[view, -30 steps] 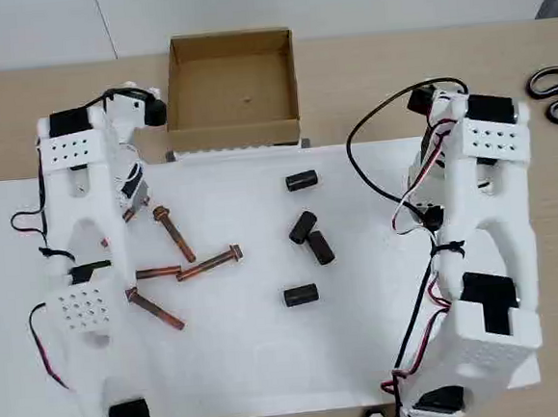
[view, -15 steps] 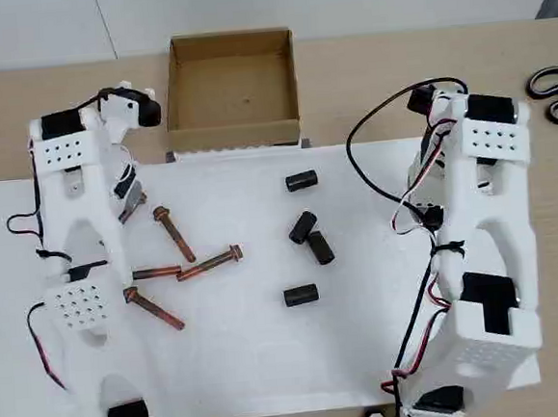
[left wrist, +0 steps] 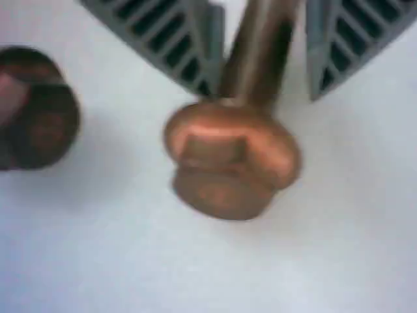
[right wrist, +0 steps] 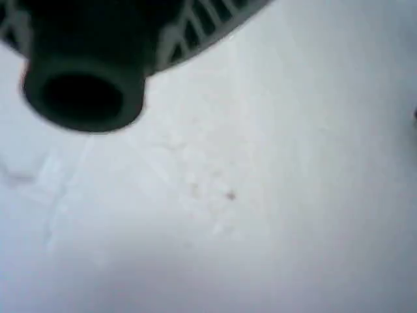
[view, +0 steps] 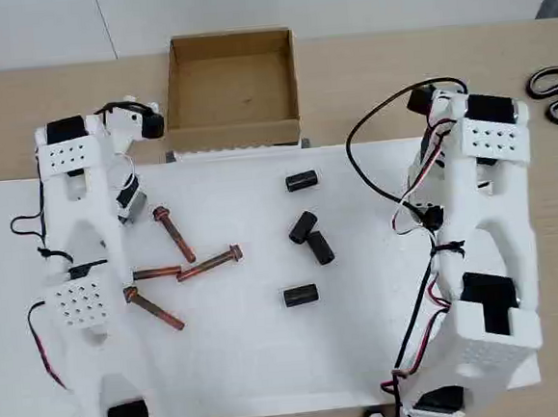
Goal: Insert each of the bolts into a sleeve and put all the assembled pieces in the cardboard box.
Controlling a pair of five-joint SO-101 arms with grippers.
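My left gripper (left wrist: pixel 260 45) is open around the shank of a copper bolt (left wrist: pixel 228 163), whose flanged head points at the camera just above the white mat. In the high view this gripper (view: pixel 130 201) sits at the mat's left side, close to a loose bolt (view: pixel 175 233). Three more bolts (view: pixel 209 263) lie beside the left arm. My right gripper (right wrist: pixel 98 32) is shut on a black sleeve (right wrist: pixel 85 88), its hollow end toward the camera. Several loose sleeves (view: pixel 301 180) lie mid-mat. The cardboard box (view: pixel 237 125) stands open behind the mat.
The white mat (view: pixel 272 364) covers most of the wooden table. Scissors (view: pixel 555 90) lie at the far right edge. The right arm (view: pixel 482 212) stands over the mat's right side, with cables looping beside it. Another bolt head (left wrist: pixel 36 117) lies close to the one between the left jaws.
The left arm has shifted slightly, and the bolt end that showed beside its gripper is now hidden under it. The right arm and the loose parts have kept still.
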